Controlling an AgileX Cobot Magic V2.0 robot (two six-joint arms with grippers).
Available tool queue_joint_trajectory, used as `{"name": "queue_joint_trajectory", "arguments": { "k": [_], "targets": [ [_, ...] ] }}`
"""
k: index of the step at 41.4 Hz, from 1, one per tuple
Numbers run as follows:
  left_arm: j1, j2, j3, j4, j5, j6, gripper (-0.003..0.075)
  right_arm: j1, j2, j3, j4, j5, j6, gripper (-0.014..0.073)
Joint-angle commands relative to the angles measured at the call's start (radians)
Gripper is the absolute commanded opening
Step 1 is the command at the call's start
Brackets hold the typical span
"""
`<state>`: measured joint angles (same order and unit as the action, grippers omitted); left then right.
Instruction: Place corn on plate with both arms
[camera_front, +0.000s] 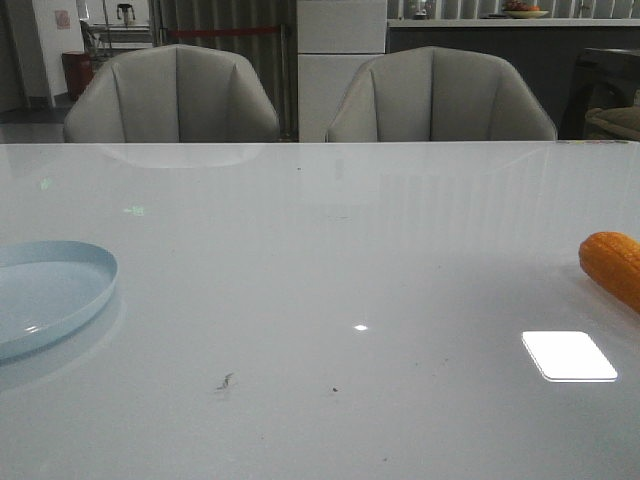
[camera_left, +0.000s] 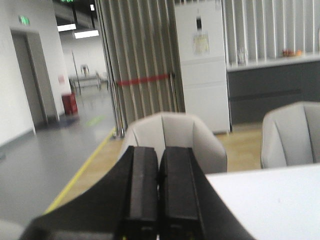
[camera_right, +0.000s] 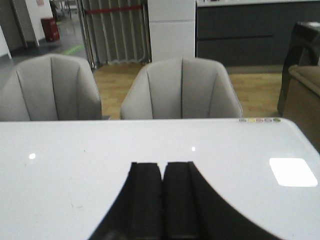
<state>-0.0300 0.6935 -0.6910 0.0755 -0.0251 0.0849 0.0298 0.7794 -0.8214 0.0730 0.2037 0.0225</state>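
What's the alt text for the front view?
A glossy white table holds a pale blue plate cut off at the left edge and an orange corn cob cut off at the right, far apart. Two grey chairs stand behind; no arms appear.

We see a glossy white table (camera_front: 320, 300) mirroring a bright ceiling light (camera_front: 569, 355). Behind it stand two pale grey armchairs (camera_front: 172, 95) side by side. Beyond them rise a white fridge (camera_left: 201, 65), a dark counter (camera_right: 240, 32), a folding screen (camera_left: 137, 60) and grey floor (camera_left: 45, 160).
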Motion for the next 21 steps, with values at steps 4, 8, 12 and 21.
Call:
{"name": "queue_joint_trajectory", "arguments": {
  "k": [4, 8, 12, 21],
  "targets": [
    [0.001, 0.187, -0.053, 0.000, -0.033, -0.011, 0.0097, -0.001, 0.139, -0.041, -0.002, -0.054, 0.000, 0.0057],
    [0.001, 0.271, -0.053, -0.045, -0.015, -0.011, 0.0097, -0.001, 0.210, -0.041, -0.002, -0.026, 0.000, 0.0057],
    [0.001, 0.325, -0.053, -0.151, -0.027, -0.011, 0.0098, -0.001, 0.260, -0.041, -0.002, 0.010, 0.000, 0.0058],
    [0.001, 0.407, -0.053, -0.126, -0.028, -0.008, 0.0195, -0.001, 0.332, -0.041, -0.002, 0.069, 0.000, 0.0082]
  ]
}}
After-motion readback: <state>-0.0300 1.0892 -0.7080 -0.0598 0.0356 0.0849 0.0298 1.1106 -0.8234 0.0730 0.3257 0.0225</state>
